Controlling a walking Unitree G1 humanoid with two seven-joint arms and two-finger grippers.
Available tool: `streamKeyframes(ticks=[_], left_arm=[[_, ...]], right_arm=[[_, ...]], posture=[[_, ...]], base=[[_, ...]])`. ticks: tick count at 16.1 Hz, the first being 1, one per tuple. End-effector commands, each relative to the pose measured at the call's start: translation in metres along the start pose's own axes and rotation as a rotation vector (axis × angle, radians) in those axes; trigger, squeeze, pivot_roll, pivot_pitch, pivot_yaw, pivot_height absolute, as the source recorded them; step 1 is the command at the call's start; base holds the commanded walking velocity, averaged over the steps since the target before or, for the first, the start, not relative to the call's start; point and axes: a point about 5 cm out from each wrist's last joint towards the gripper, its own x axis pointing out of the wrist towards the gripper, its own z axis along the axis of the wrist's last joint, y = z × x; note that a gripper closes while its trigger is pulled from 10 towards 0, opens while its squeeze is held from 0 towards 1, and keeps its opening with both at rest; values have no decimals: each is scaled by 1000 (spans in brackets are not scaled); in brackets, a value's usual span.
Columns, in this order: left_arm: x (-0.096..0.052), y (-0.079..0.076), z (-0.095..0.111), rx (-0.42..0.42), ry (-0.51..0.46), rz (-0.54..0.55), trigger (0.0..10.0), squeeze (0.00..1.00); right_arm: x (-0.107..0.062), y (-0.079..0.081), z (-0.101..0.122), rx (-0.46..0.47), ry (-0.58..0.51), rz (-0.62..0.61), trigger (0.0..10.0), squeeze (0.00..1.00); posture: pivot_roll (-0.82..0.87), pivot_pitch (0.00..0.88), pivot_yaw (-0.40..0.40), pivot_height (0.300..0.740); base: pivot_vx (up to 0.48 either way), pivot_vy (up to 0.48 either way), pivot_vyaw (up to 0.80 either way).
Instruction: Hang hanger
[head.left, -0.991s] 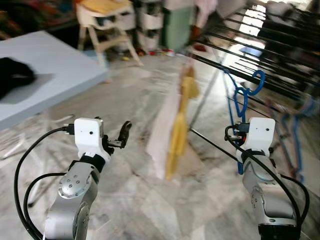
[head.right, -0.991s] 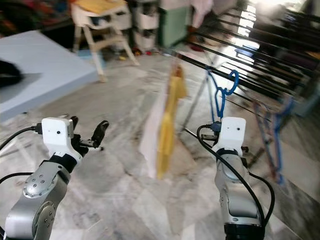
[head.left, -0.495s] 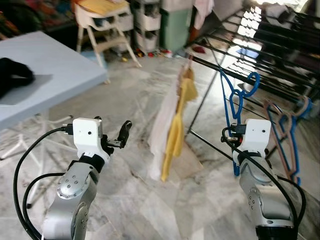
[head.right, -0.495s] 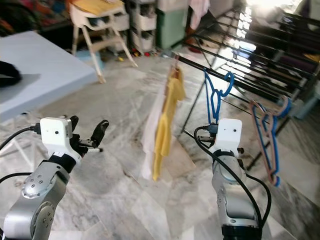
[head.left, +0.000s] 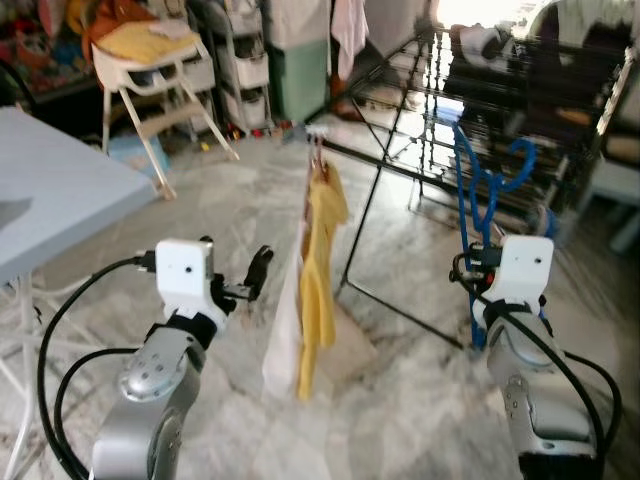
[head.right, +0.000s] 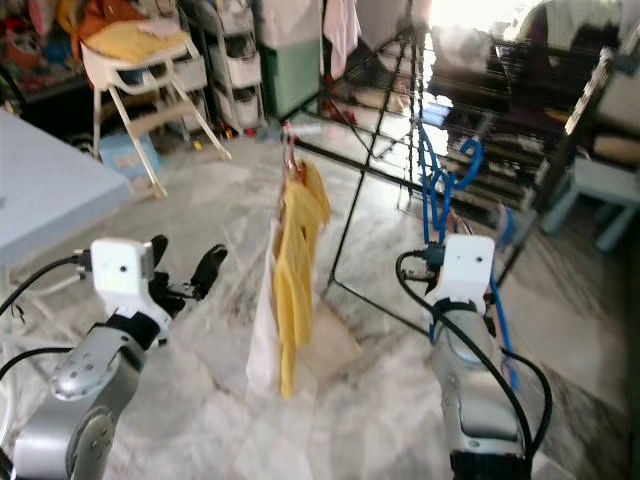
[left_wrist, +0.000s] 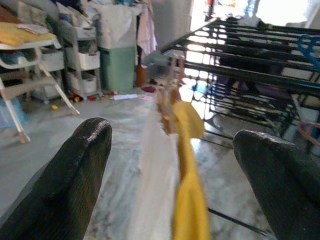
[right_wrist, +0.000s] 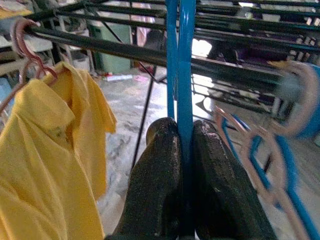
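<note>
The right gripper (right_wrist: 182, 165) has its 2 black fingers (right_wrist: 155, 180) pressed together on the stem of a blue hanger (right_wrist: 180, 60), which stands upright between them; in the head views the hanger's hook (head.left: 510, 165) rises above the white wrist block, in front of the dark drying rack (head.left: 520, 90), and whether the hook touches any rail is hard to make out. The gripper itself is hidden behind that block in the head views. The left gripper (left_wrist: 175, 155) is held out over the floor with its 2 fingers (left_wrist: 75, 170) wide apart and nothing between them. Just beyond it a yellow shirt (head.left: 318, 270) hangs on a pink hanger (right_wrist: 25, 45) from the near rail of the rack (right_wrist: 125, 50), at the rail's end, with a white garment (head.left: 283, 335) beside it. More hangers, pink and blue (right_wrist: 260, 155), hang close to the right gripper, blurred and cut off at the picture's edge. The marble floor (head.left: 400, 400) between the 2 arms lies open. A blue table (head.left: 50, 210) shows at the robot's left, its far side cut off, and a white high chair (head.left: 150, 70) stands behind it near storage drawers (head.left: 240, 70).
</note>
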Motion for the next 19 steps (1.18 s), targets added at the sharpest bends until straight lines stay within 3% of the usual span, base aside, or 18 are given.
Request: streamKeyframes(ticks=[1,9,13,19], left_arm=[[0,3,-1,7,6,8,10000,0],[-1,3,-6,3,29,14,10000,0],[-1,6,-8,-2,45,29,10000,0],[0,5,-9,-4,49,31,10000,0]], right_arm=[[-1,3,-9,1,50,12,10000,0],[-14,18,-21,-42,86,100,10000,0],[-18,23,-21,-9,79,123,10000,0],[-15,22,-14,9,51,130,10000,0]], posture=[[-15,40,-9,740],[-16,40,-5,740],[-16,41,-3,740],[-16,42,-3,740]], base=[[300,0,0],[36,0,0],[0,0,0],[0,376,-593]])
